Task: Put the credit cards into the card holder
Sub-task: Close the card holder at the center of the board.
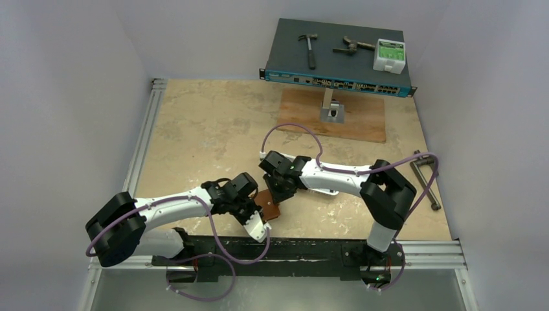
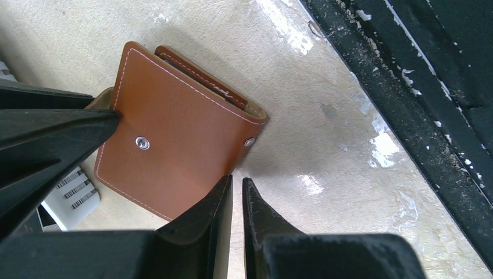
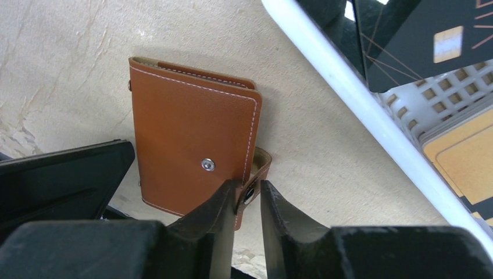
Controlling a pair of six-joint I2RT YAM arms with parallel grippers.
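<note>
The left arm (image 1: 168, 207) lies low along the near edge of the desk (image 1: 207, 129), elbow out to the left and forearm running right. Its pincer (image 2: 237, 181) points down, jaws drawn almost together with only a slit between. The right arm (image 1: 343, 176) folds at the elbow and reaches left. Its pincer (image 3: 249, 187) is pinched on the snap tab of the card holder (image 3: 186, 139). The two pincers sit close together near the middle of that edge.

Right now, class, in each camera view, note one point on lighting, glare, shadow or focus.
Top external: soft, even light. Left wrist: white glare patches on the table, dark shadow beside the card holder. Right wrist: card holder crisply in focus.
</note>
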